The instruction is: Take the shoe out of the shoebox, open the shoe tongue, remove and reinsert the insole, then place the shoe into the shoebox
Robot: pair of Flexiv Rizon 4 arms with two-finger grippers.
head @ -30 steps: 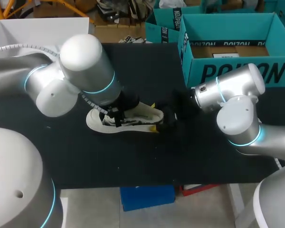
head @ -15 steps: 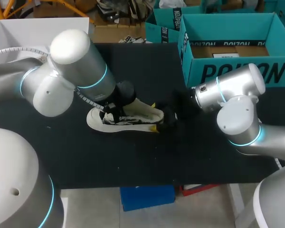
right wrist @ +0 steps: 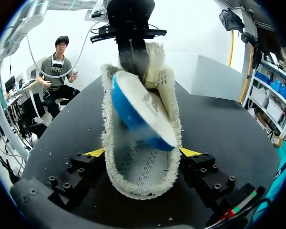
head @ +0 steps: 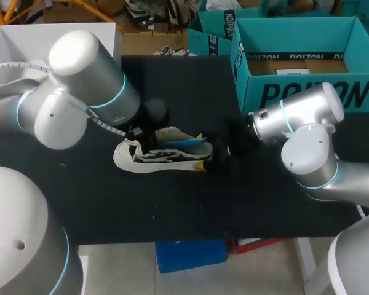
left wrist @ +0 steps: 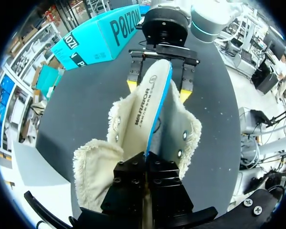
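White fleecy shoe (head: 163, 157) lying mid-bench, blue-backed insole (head: 184, 142) half lifted from it.
We judge the insole light, thin and floppy, best pinched at its forefoot, where our left fingers (left wrist: 131, 176) are pressed together on it; our right fingers (right wrist: 190, 152) clamp the shoe's heel from both sides; bare black bench (head: 264, 196) lies all round; the teal shoebox (head: 307, 92) stands well apart, at the far right.

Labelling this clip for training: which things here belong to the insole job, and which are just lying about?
In the job: shoe, insole, teal shoebox, left gripper, right gripper.
Lying about: white box.
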